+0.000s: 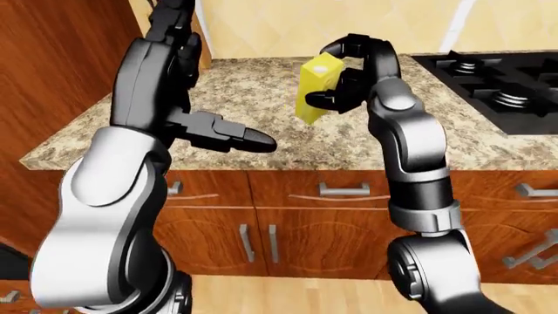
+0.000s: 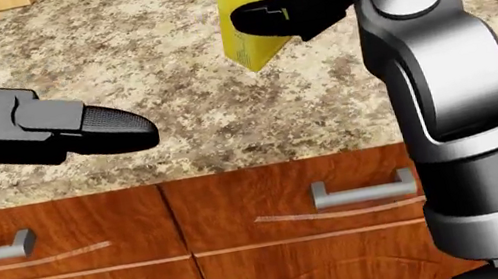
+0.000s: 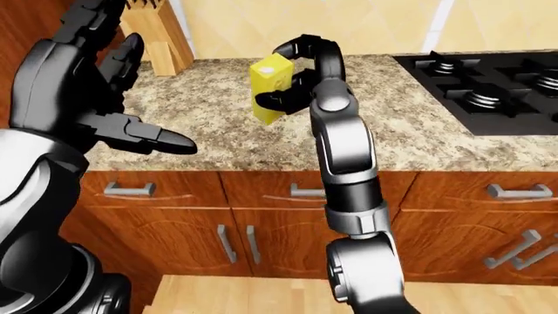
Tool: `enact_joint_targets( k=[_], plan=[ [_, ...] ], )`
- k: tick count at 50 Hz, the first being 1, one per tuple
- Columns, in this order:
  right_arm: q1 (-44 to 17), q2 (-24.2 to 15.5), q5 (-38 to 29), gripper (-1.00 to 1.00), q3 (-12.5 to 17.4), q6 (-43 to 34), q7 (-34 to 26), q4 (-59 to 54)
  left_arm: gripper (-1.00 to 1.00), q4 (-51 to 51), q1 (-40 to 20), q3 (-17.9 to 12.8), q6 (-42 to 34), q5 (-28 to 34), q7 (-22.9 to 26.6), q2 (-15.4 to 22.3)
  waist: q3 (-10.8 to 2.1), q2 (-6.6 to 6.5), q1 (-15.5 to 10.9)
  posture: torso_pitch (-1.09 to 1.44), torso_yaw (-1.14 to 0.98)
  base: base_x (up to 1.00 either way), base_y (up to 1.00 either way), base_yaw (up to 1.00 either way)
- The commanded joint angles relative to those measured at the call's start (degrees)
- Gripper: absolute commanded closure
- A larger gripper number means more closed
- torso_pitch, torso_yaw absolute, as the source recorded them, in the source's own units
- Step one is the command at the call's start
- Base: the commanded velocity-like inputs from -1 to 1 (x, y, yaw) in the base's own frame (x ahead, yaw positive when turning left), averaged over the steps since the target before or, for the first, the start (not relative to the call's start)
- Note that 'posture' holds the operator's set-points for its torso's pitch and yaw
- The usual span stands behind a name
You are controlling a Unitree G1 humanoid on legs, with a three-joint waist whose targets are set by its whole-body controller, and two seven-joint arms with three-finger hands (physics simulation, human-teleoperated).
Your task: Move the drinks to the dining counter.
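A yellow drink carton [image 2: 248, 14] hangs tilted above the speckled granite counter [image 2: 174, 114], lifted off its surface. My right hand [image 2: 292, 3] is shut on the carton, with a black finger across its side and others over its top [image 1: 353, 49]. My left hand [image 2: 55, 130] is open, fingers spread, to the left of the carton and not touching it. In the right-eye view the left hand [image 3: 113, 98] hovers over the counter's left end with nothing in it.
A black gas stove [image 1: 497, 85] is set into the counter at the right. A wooden knife block [image 3: 157, 33] stands at the counter's top left. Brown cabinet doors with metal handles [image 2: 358, 186] run below the counter. A tall wooden panel [image 1: 52, 65] rises at the left.
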State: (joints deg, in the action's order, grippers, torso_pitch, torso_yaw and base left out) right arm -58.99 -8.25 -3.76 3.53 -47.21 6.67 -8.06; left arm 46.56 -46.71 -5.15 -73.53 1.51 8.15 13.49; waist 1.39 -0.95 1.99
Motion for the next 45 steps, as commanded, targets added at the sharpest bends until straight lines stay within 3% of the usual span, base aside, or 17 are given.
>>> enact_joint_targets(
  k=[1, 2, 3, 5, 11, 16, 17, 18, 21, 25, 27, 28, 29, 31, 37, 40, 45],
  plan=[
    [-2.0, -0.6, -0.2, 1.00, 0.5, 1.5, 0.4, 2.3, -1.00, 0.8, -1.2, -0.1, 1.2, 0.2, -0.1, 0.1, -1.44, 1.13, 0.2, 0.00, 0.00, -1.00, 0.00, 0.00],
    [-1.9, -0.6, -0.2, 1.00, 0.4, 1.2, 0.3, 2.6, -1.00, 0.8, -1.4, -0.2, 1.0, 0.3, -0.1, 0.2, -2.27, 5.15, 0.6, 0.00, 0.00, -1.00, 0.00, 0.00],
    [-1.9, -0.6, -0.2, 1.00, 0.4, 1.0, 0.3, 2.9, -1.00, 0.7, -1.4, -0.2, 1.1, 0.3, -0.1, 0.2, -0.68, 2.39, 1.3, 0.00, 0.00, -1.00, 0.00, 0.00],
    [-1.8, -0.6, -0.3, 1.00, 0.3, 0.8, 0.3, 3.3, -1.00, 0.7, -1.2, -0.2, 1.2, 0.3, 0.0, 0.2, -3.68, 4.01, 0.8, 0.00, 0.00, -1.00, 0.00, 0.00],
    [-1.8, -0.2, -0.1, 1.00, 0.2, 0.2, -0.1, 4.3, -1.00, 0.5, -1.5, -0.2, 1.2, 0.5, 0.2, 0.2, -3.14, 5.50, 1.4, 0.00, 0.00, -1.00, 0.41, 0.00],
    [-2.1, 0.0, 2.4, 1.00, 0.9, -1.0, 0.3, 5.8, -1.00, 0.8, -1.9, -0.1, 0.5, 0.6, 0.2, 0.3, 2.95, -2.94, -1.7, 0.00, 0.00, -0.36, 0.00, 1.00],
    [-2.0, 0.0, 2.5, 1.00, 0.7, -1.3, 0.2, 6.2, -1.00, 0.9, -1.9, -0.1, 0.4, 0.6, 0.2, 0.2, 2.12, -6.00, -2.5, 0.00, 0.00, 0.00, 0.00, 1.00],
    [-2.0, -0.1, 2.7, 1.00, 0.6, -1.4, 0.2, 6.5, -1.00, 0.9, -2.0, -0.1, 0.3, 0.6, 0.2, 0.2, 4.47, -4.16, -2.9, 0.00, 0.00, 0.00, 0.00, 1.00],
    [-2.1, -0.2, 3.1, 1.00, 0.5, -0.9, -0.2, 6.5, -1.00, 0.9, -2.1, 0.0, 0.3, 0.7, 0.3, 0.2, 0.80, -0.73, -3.1, 0.00, 0.00, 0.00, 0.00, 1.00],
    [-2.1, 0.0, 3.8, 1.00, 0.4, -1.5, -0.6, 7.6, -1.00, 0.8, -1.9, 0.1, 0.6, 0.8, 0.3, 0.0, 2.17, 3.49, -3.7, 0.00, 0.00, 0.00, 0.00, 1.00],
    [-1.9, 0.1, 3.9, 1.00, 0.2, -1.5, -0.7, 8.0, -1.00, 1.0, -2.0, 0.1, 0.3, 0.9, 0.3, 0.0, 0.73, 8.33, -3.5, 0.00, 0.00, 0.00, 0.00, 1.00],
    [-1.8, 0.1, 3.9, 1.00, 0.1, -1.5, -0.8, 8.1, -1.00, 0.9, -1.9, 0.1, 0.5, 0.9, 0.4, 0.0, 3.07, 6.50, -3.9, 0.00, 0.00, 0.00, 0.00, 1.00],
    [-1.7, 0.2, 3.9, 1.00, -0.1, -1.7, -1.1, 8.4, -1.00, 0.9, -1.7, 0.0, 0.6, 0.9, 0.4, 0.0, 3.18, 5.97, -3.6, 0.00, 0.00, 0.00, 0.00, 1.00],
    [-1.8, 0.4, 3.9, 1.00, -0.1, -2.1, -1.3, 8.9, -1.00, 1.0, -1.6, -0.1, 0.6, 0.9, 0.5, 0.1, 1.57, 5.09, -4.4, 0.00, 0.00, 0.00, 0.00, 1.00],
    [-1.9, 0.4, 3.7, 1.00, -0.2, -2.1, -1.8, 9.0, -1.00, 1.2, -1.8, -0.1, 0.3, 1.0, 0.4, 0.1, 1.50, 0.30, -3.3, 0.00, 0.00, 0.00, 0.00, 1.00],
    [-1.8, 0.5, 3.5, 1.00, -0.4, -2.1, -2.1, 9.2, -1.00, 1.1, -1.6, -0.1, 0.5, 1.0, 0.4, 0.0, -0.18, -5.37, -3.0, 0.00, 0.00, 0.00, 0.00, 1.00],
    [-1.8, 0.6, 3.4, 1.00, -0.4, -2.0, -2.3, 9.3, -1.00, 1.1, -1.7, -0.1, 0.5, 1.0, 0.4, 0.0, -0.59, -1.41, -4.0, 0.00, 0.00, 0.00, 0.00, 1.00]
  ],
)
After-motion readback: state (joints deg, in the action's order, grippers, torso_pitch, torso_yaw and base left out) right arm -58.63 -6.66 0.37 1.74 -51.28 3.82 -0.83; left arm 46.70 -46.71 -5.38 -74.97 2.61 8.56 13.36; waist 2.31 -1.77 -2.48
